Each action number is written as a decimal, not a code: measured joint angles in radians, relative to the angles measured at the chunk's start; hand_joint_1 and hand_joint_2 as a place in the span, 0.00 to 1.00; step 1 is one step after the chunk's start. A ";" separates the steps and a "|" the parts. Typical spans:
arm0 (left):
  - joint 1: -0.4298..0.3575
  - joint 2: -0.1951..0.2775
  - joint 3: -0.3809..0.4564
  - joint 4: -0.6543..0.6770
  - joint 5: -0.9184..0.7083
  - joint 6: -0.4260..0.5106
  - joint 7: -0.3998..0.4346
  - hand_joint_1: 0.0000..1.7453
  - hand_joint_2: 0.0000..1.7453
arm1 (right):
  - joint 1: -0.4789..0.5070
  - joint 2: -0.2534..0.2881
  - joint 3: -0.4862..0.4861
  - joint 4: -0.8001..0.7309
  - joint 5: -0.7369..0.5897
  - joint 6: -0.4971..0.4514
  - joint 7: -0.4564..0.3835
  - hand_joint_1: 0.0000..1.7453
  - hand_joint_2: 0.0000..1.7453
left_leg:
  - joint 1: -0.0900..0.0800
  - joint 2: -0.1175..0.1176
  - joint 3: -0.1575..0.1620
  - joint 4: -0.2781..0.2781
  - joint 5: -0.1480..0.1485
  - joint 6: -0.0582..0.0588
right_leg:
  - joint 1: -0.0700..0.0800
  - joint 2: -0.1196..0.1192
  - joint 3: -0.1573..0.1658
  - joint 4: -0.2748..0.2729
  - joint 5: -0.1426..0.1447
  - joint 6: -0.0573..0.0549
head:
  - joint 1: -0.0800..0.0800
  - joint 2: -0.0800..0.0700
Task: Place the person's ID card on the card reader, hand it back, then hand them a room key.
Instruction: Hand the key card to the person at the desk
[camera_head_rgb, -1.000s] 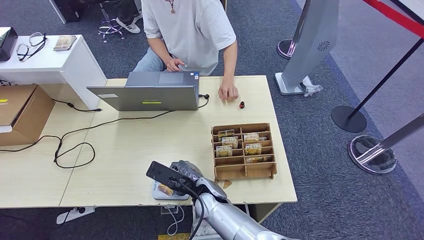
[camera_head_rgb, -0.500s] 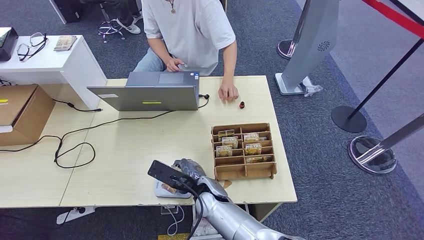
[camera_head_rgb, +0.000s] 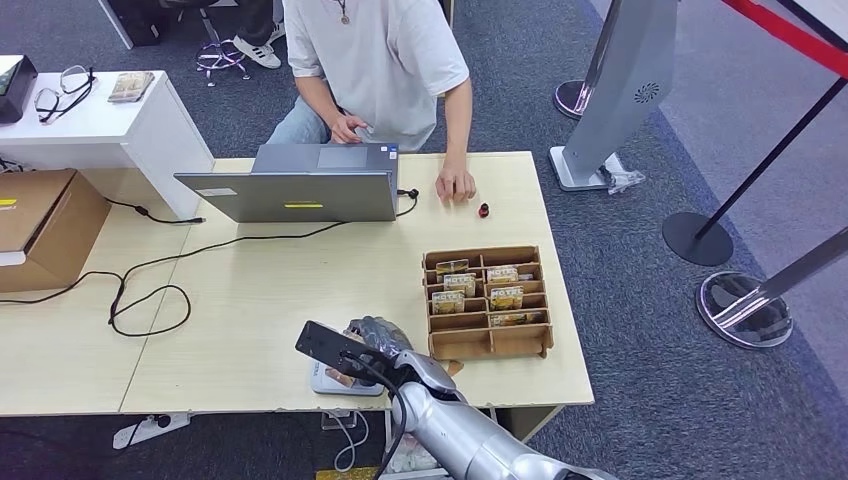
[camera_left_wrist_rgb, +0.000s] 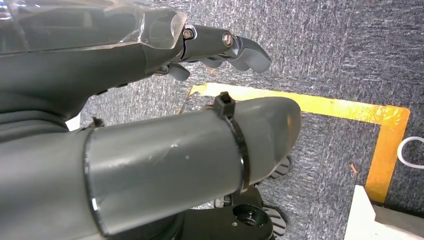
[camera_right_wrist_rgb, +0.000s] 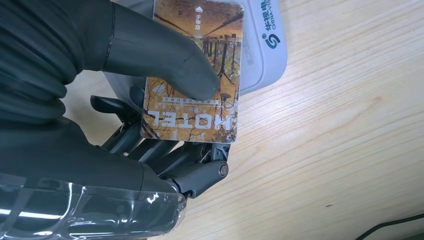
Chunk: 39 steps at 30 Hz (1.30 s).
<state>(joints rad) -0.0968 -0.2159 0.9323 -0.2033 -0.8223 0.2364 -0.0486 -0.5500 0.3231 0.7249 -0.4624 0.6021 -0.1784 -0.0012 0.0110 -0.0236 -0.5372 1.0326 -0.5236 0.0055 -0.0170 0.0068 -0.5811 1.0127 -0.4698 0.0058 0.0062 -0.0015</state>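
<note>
The right hand pinched the card under its thumb, long axis running onto the reader at the worktop's near edge. The left hand hung over the floor, fingers loosely curled, holding nothing.

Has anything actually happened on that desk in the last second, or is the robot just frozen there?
Very little. The right hand crept slightly further over the card reader at the table's near edge, keeping its grip on the hotel card, thumb pressed on it above the reader. The left hand hangs over the floor, holding nothing. The person's hand, the laptop and the card rack stayed as they were.
</note>
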 joint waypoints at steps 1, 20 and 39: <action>0.000 0.000 0.000 0.000 0.001 0.000 0.000 0.00 0.00 | -0.002 0.000 0.000 0.001 -0.001 0.005 -0.001 1.00 1.00 | 0.000 0.000 0.000 0.000 0.000 0.000 | 0.000 0.000 0.000 0.000 0.000 0.000 | 0.000 0.000; 0.001 0.008 0.000 0.000 0.004 -0.009 -0.004 0.00 0.00 | -0.012 0.001 -0.013 0.016 -0.027 0.040 -0.087 1.00 1.00 | 0.000 0.001 0.001 0.000 0.000 0.000 | 0.000 0.001 0.000 0.000 0.000 0.000 | 0.000 0.000; 0.010 0.009 0.000 0.000 0.024 -0.006 -0.033 0.00 0.00 | 0.016 -0.027 -0.105 -0.196 -0.166 0.118 -0.243 1.00 1.00 | 0.000 0.001 -0.001 0.000 0.000 0.000 | 0.000 0.001 -0.001 0.000 0.000 0.000 | 0.000 0.000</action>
<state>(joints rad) -0.0872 -0.2068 0.9323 -0.2033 -0.7982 0.2304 -0.0814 -0.5338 0.2962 0.6198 -0.6582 0.4363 -0.0602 -0.2441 0.0111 -0.0229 -0.5377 1.0326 -0.5237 0.0054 -0.0169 0.0079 -0.5820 1.0127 -0.4697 0.0056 0.0064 -0.0015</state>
